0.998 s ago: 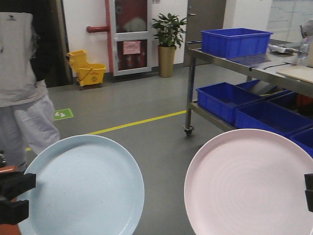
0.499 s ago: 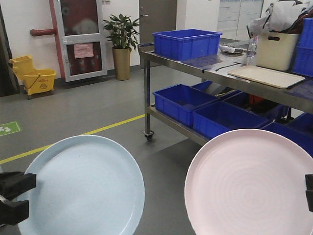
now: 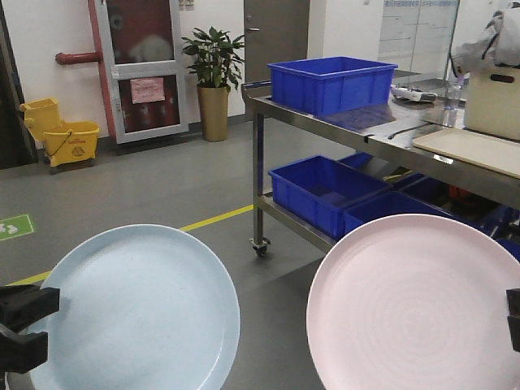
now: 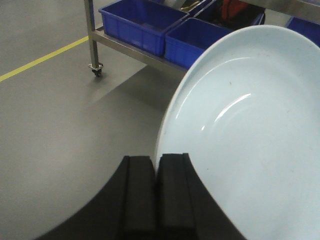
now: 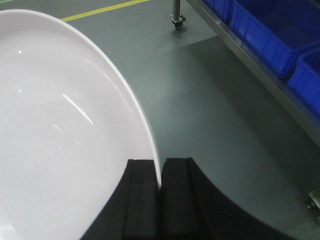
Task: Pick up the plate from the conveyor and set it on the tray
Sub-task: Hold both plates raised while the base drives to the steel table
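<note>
Left tool (image 4: 156, 167): clamped on the near rim of the blue plate (image 4: 250, 145).
Right tool (image 5: 160, 172): clamped on the near rim of the pink plate (image 5: 60, 150).

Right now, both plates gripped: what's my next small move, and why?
Probably drive the base toward the steel table. The left gripper holds the blue plate, the right gripper the pink plate, both over floor; the tray lies on that table, ahead to the right.
</note>
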Tool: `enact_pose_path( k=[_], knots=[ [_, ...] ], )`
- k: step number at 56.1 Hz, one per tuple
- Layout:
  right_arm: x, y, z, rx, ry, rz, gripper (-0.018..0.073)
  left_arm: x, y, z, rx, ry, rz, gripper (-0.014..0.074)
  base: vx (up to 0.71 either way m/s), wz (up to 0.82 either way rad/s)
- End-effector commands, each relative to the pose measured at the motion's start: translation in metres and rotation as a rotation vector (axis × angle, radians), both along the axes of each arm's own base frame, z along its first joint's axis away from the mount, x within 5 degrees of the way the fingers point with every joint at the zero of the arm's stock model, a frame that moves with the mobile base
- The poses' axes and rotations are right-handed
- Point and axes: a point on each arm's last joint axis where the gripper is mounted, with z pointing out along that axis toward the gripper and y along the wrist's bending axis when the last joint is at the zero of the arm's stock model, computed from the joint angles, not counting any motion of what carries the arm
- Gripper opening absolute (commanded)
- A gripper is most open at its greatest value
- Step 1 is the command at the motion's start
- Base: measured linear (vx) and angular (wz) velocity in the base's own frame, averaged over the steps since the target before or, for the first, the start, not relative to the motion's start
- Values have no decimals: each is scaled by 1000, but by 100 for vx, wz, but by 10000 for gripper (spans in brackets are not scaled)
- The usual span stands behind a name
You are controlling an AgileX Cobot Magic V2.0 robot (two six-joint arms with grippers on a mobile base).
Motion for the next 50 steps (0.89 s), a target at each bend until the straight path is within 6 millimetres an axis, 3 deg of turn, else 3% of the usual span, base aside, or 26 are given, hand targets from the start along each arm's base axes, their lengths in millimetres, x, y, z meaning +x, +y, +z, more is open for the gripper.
enact_pose_path(
  k=[1, 27, 50],
  knots=[
    [0, -1, 15, 15, -113, 5, -9, 0, 0, 19, -49, -112, 19, 1, 48, 18],
    [0, -1, 15, 15, -113, 5, -9, 0, 0, 19, -48, -111, 19, 3, 52, 12],
    [0, -1, 15, 15, -113, 5, -9, 0, 0, 19, -49, -112, 19, 3, 55, -12]
  ],
)
